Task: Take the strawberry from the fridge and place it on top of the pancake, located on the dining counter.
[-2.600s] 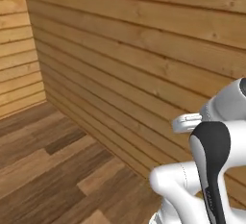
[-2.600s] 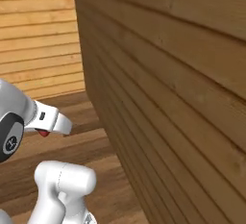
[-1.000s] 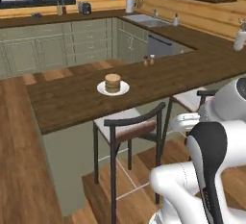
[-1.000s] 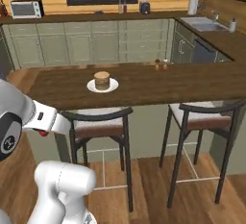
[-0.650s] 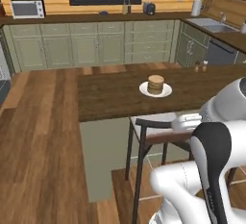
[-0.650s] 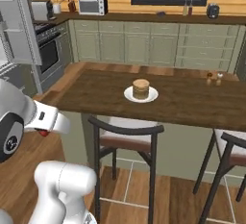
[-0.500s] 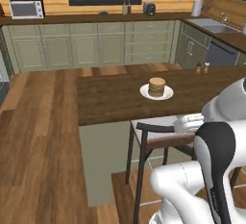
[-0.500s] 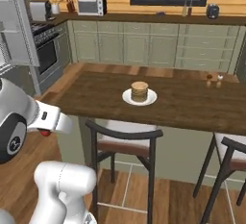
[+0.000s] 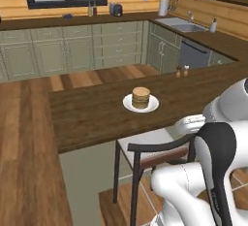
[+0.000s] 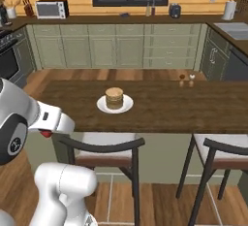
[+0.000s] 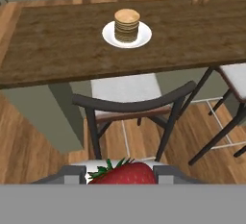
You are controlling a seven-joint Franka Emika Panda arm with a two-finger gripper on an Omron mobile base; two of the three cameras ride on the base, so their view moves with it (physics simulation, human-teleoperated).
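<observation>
One strawberry [image 11: 126, 174] clamped in the gripper [image 11: 120, 176], one pancake [image 11: 127, 25] stack, two stools [image 10: 105, 148]

You have a bright red strawberry [image 11: 126, 174] with green leaves. The pancake [image 11: 127, 25] stack is tan-brown on a white plate [image 11: 142, 38]. The table [image 11: 62, 45] under that plate is dark-brown streaked wood on a pale grey-green base. Beside the table, the stool [image 11: 126, 93] has a black frame and a light-grey seat.

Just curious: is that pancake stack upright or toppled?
Upright: the pancake stack stands straight on its white plate on the dining counter.
</observation>
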